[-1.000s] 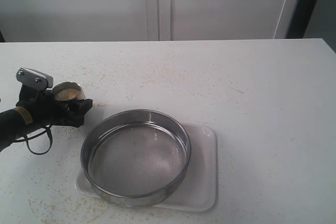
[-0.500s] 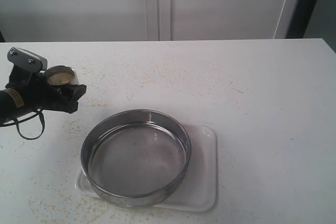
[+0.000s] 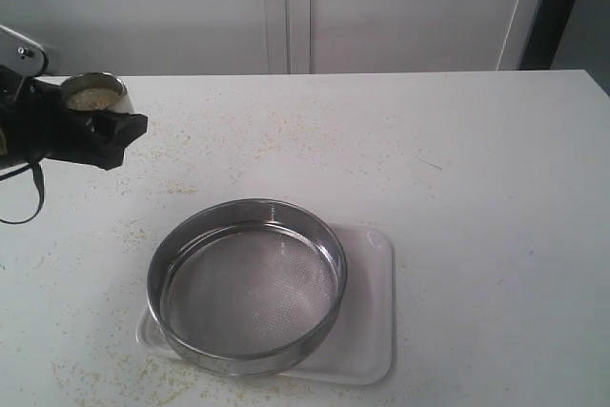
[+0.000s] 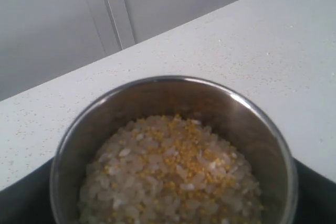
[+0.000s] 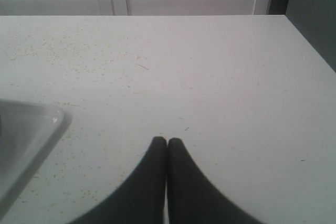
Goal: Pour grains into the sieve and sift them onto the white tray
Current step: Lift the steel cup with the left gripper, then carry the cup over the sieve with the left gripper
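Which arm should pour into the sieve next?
Left. The left pincer holds the cup of grains upright, not far from the sieve. The right pincer is shut and empty, well above the table by the tray.

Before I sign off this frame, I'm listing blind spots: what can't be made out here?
Left pincer: exterior view, the cup and frame edge hide its grip; left wrist view, cup fills it.
White tray middle: exterior view, covered by the sieve.
Grains: depth hidden by cup wall, both views.
Right pincer: outside exterior view; right wrist view shows shut tips only.
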Motion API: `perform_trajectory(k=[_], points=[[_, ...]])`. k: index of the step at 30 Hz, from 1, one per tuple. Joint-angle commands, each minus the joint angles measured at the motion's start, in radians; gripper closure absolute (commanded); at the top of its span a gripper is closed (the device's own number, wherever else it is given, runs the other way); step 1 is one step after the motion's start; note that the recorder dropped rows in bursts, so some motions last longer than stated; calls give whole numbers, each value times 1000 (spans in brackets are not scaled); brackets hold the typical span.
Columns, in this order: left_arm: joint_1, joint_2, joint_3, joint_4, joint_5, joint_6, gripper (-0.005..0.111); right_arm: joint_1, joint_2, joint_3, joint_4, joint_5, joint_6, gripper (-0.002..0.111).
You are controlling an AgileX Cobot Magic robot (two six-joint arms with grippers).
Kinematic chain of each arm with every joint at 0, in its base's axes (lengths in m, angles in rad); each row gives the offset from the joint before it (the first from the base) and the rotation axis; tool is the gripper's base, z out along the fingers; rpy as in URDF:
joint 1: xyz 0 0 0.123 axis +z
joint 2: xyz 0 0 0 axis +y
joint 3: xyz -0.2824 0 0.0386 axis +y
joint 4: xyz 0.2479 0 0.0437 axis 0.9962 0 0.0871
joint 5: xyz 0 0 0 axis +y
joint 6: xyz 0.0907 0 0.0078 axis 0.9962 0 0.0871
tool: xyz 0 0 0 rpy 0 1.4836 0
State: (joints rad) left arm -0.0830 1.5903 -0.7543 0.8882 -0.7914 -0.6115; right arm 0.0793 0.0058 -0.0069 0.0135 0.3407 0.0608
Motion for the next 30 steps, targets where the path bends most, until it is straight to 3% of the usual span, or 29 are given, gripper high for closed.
perform_trajectory(k=[1,3,8,11,18,30], points=[[1,-101,-3,160,82,-154,107,2,-6,7,-7,-5,5,108],[1,-136,-3,245,106,-210,107,2,-6,7,-7,-5,5,108],[-38,-199,-3,286,196,-303,107,2,-6,7,-7,-5,5,108],[-112,-219,-1,365,281,-336,107,2,-6,7,-7,-5,5,108],[-310,-253,8,369,560,-350,107,2,-6,7,-7,-5,5,108],[-469,-253,8,369,648,-346,107,2,-6,7,-7,-5,5,108]])
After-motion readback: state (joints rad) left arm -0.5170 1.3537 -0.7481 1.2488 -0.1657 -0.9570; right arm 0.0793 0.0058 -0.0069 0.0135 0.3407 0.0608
